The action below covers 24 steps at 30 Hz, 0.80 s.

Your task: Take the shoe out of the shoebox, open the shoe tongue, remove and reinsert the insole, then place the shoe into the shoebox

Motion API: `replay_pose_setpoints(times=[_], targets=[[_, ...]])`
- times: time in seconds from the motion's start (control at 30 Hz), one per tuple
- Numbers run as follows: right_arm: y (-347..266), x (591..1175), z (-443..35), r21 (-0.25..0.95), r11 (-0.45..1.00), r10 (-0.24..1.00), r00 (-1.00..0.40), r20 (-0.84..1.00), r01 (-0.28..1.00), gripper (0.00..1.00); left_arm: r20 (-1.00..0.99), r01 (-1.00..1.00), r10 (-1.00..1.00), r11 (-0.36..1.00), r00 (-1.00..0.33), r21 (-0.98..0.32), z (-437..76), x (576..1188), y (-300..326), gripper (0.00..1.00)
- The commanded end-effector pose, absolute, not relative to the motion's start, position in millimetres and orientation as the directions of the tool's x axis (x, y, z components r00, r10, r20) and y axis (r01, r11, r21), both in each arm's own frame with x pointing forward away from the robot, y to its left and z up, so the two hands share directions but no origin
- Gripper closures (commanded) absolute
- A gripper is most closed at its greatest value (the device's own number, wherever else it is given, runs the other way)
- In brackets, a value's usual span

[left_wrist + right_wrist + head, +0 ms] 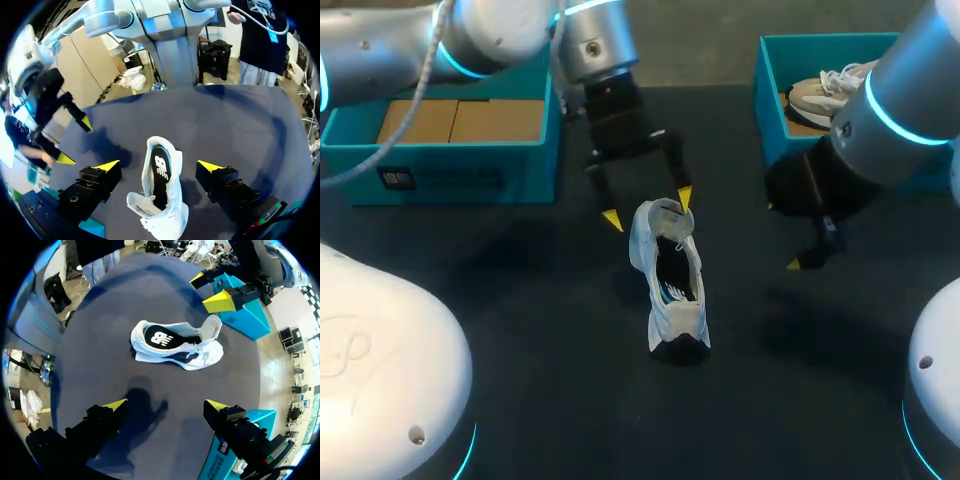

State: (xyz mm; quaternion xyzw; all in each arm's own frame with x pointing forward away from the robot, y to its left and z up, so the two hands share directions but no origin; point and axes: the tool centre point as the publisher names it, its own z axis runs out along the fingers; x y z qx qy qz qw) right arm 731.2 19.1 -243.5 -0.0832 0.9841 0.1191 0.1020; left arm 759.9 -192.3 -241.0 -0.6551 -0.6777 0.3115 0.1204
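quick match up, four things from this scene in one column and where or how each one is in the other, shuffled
Things:
1 white shoe
2 insole
3 left shoebox
4 right shoebox

Place or state:
a holds a second shoe
b black, lying inside the white shoe
c on the dark table, outside both boxes
d shows brown cardboard inside

Pairs: 1-c, 2-b, 3-d, 4-a

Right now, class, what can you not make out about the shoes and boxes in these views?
Second shoe in the right shoebox: head view, right end hidden behind the right arm.
Left shoebox interior: head view, partly covered by the left arm.
Shoe on the table: underside, every view, faces the table.
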Motion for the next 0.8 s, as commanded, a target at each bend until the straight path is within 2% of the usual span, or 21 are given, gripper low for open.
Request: replay_pose_setpoints(times=[0.03, 0.4, 0.8], targets=[[4.8, 722.4, -213.5, 0.215, 0.958, -0.143, -0.967, -0.212, -0.189, 0.0, -0.161, 0.824, 0.985, -0.034, -0.07, -0.566, -239.4, 758.6, -198.3, 0.0], [-14.8, 714.5, -190.4, 0.228, 0.965, -0.095, -0.981, -0.168, -0.132, 0.0, -0.161, 0.824, 0.985, -0.034, -0.07, -0.566, -239.4, 758.6, -198.3, 0.0], [-43.5, 710.4, -160.7, 0.15, 0.987, -0.029, -0.991, -0.134, -0.049, 0.0, -0.145, 0.83, 0.988, -0.033, -0.058, -0.556, -239.3, 753.6, -200.2, 0.0]])
